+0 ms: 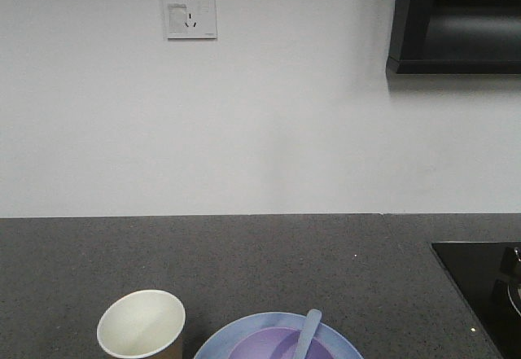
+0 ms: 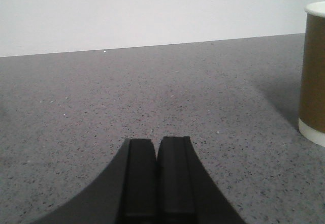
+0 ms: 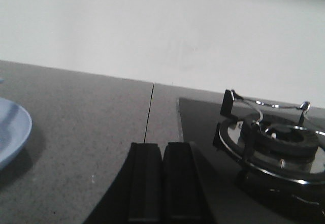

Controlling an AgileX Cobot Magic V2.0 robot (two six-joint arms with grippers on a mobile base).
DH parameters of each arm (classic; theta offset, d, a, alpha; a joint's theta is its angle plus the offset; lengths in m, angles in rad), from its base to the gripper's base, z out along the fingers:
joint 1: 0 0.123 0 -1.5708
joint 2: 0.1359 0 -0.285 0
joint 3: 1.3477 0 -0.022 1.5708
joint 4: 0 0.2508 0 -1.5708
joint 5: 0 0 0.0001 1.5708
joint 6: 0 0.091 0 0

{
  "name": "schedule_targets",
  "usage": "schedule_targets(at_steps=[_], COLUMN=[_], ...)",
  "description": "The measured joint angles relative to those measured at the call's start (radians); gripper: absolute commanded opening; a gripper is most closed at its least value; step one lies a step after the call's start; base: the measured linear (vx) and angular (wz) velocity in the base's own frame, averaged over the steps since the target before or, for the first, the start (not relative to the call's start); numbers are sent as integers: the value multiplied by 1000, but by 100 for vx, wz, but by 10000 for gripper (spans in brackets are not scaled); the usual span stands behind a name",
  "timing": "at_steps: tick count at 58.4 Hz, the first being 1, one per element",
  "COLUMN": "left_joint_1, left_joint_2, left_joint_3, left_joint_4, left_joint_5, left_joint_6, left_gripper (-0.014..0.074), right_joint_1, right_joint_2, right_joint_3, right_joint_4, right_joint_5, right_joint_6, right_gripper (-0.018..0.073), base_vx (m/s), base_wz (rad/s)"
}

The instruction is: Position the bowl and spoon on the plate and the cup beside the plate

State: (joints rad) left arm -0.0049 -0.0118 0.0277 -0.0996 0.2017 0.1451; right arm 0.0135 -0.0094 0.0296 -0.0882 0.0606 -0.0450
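At the bottom of the front view the light-blue plate holds the lavender bowl, and the pale spoon leans in the bowl with its handle up. The paper cup stands upright just left of the plate, its tan side also at the right edge of the left wrist view as cup. My left gripper is shut and empty, low over the counter left of the cup. My right gripper is shut and empty, with the plate's rim to its left.
The dark speckled counter runs back to a white wall with a socket. A black gas hob with a burner lies to the right of my right gripper. A dark cabinet hangs at the upper right.
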Motion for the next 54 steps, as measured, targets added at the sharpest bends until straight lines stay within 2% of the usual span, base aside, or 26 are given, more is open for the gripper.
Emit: schedule_targets(at_steps=[7, 54], left_joint_1=[0, 0], left_joint_2=[0, 0], left_joint_3=[0, 0], left_joint_4=[0, 0], left_joint_5=[0, 0], left_joint_6=[0, 0], left_gripper=[-6, -6], right_joint_1=[0, 0], right_joint_2=[0, 0], right_joint_3=[0, 0], right_joint_4=[3, 4], right_joint_5=[-36, -40], right_joint_6=[0, 0], right_gripper=[-12, -10], base_vx=[0, 0], base_wz=[0, 0])
